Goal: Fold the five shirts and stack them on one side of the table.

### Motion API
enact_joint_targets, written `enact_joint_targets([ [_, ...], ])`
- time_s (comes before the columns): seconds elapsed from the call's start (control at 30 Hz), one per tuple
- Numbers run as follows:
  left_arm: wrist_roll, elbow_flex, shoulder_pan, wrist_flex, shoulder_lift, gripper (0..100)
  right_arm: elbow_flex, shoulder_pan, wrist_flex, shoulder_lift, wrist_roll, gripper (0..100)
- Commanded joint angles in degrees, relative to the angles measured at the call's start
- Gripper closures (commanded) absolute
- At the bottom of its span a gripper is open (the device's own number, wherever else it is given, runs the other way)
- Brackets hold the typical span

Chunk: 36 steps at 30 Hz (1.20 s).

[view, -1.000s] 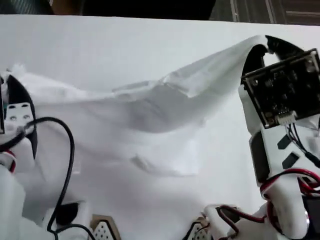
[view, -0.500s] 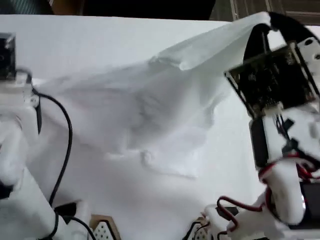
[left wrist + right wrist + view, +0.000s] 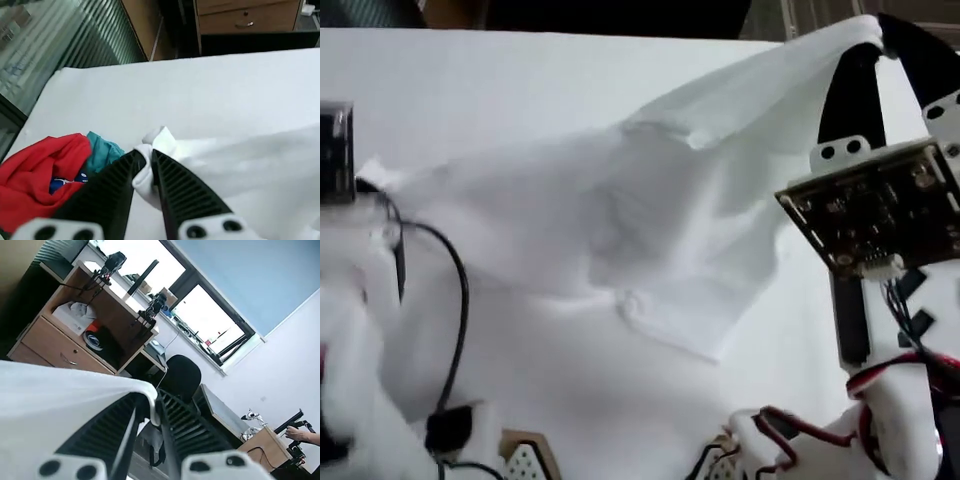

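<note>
Clamping white shirt — right gripper (tips seemingly buried).

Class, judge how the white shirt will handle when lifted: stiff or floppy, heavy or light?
Probably floppy: the white cloth shirt sags between the left pincer and the right pincer. Likely light: two pinched corners alone seem to carry it.

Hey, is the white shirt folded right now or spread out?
Spread out: the white shirt hangs stretched above the table between the left gripper and the right gripper, each pinching an edge.

table: white | red shirt, teal shirt heaped at edge
</note>
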Motion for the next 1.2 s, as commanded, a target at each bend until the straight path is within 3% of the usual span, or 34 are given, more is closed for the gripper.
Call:
enact_joint_targets([
  [0.0, -0.53, -0.57, -0.70, 0.88, -6.51, 97, -1.41, -0.48, 0.13, -4.09, 0.26, 97.9],
  [0.4, -0.53, -0.66, -0.70, 3.16, -12.75, 98, -1.41, -0.48, -2.24, -12.62, 3.60, 97.9],
  [0.73, -0.44, 0.22, -0.70, 2.02, -12.31, 98, 1.93, -0.48, -1.45, -9.89, 3.43, 97.9],
  [0.93, -0.44, 14.11, -0.70, -6.59, -12.31, 98, 8.26, -0.57, -2.51, -2.24, 1.05, 97.8],
  [1.17, -0.44, 33.89, -0.44, -25.85, -10.81, 98, 17.49, -0.48, -10.51, 9.19, 0.62, 97.8],
])
